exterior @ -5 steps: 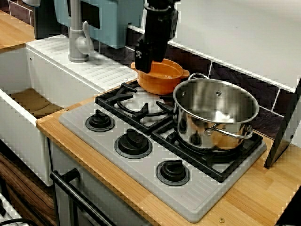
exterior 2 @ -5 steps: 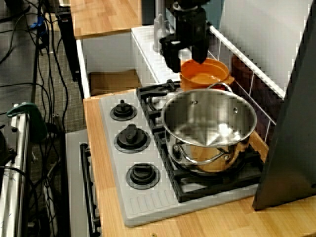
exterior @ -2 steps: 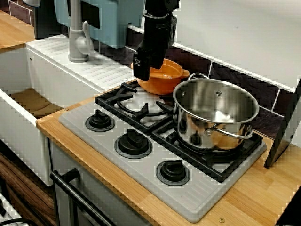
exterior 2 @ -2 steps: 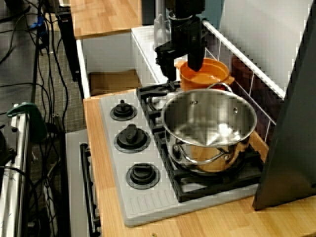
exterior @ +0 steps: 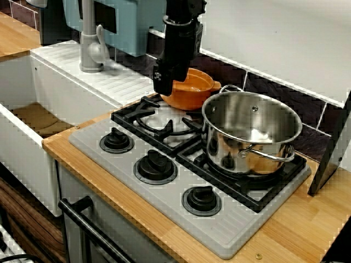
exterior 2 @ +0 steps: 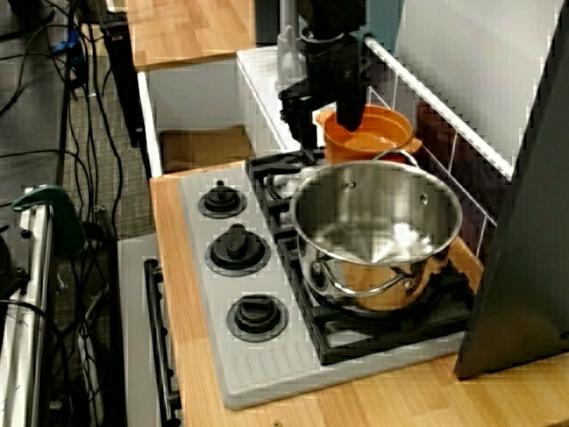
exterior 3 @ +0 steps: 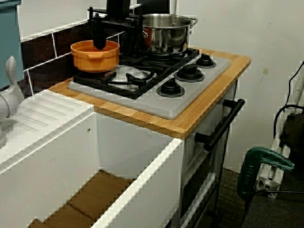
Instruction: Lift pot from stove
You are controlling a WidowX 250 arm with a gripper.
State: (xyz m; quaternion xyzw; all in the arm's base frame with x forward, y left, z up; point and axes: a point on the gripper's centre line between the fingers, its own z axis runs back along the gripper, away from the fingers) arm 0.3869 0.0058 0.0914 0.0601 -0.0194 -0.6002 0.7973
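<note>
The small orange pot (exterior: 193, 91) (exterior 2: 380, 133) (exterior 3: 95, 58) sits on the back-left burner of the grey stove (exterior: 164, 211) (exterior 2: 258, 366) (exterior 3: 159, 103). My black gripper (exterior: 169, 82) (exterior 2: 324, 117) (exterior 3: 112, 40) hangs over the pot's front rim and is open. One finger (exterior 3: 99, 38) dips over the pot's inside. The other finger (exterior 3: 127, 43) stands outside the rim, above the burner grate. Whether a finger touches the rim I cannot tell.
A large steel pot (exterior: 252, 131) (exterior 2: 373, 231) (exterior 3: 166, 29) stands close beside the orange pot on the neighbouring burner. A dark tiled wall runs right behind both. A white sink with a grey faucet (exterior: 90, 49) lies beside the stove. A dark panel (exterior: 334, 148) leans at the far side.
My gripper has come down and shifted a little toward the sink side, closer around the orange pot's rim. Both pots stay where they were.
</note>
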